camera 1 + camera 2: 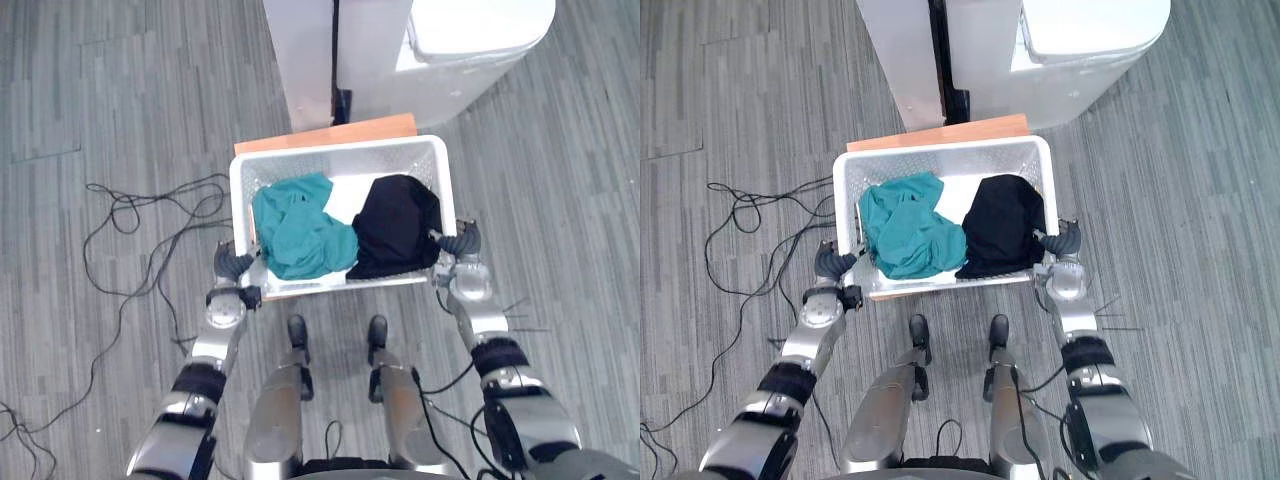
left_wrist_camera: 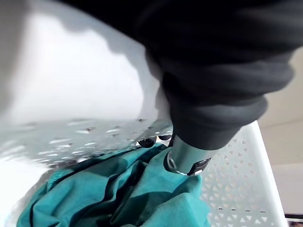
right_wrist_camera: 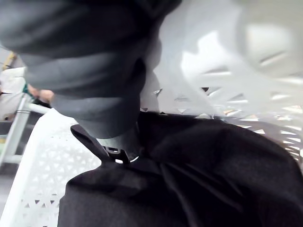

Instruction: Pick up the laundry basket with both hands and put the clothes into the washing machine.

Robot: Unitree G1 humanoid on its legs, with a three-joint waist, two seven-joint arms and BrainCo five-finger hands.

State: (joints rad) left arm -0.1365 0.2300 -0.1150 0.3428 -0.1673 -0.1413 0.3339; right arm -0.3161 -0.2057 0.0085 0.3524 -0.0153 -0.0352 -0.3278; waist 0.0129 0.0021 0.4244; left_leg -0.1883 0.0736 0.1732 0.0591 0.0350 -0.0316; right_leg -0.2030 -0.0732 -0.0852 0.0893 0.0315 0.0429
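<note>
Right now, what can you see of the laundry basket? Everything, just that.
The laundry basket is white, rectangular and open-topped, plastic by its look, its walls pierced by small triangular holes. It sits level before the robot, far edge over a brown board. Inside lie a teal garment on the robot's left and a black garment on its right, touching. The left hand grips the left rim and the right hand grips the right rim. Whether it is lifted cannot be told.

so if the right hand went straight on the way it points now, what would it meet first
Most likely the black garment: the right hand grips the laundry basket rim, pointing inward at it, though depth is unclear.
</note>
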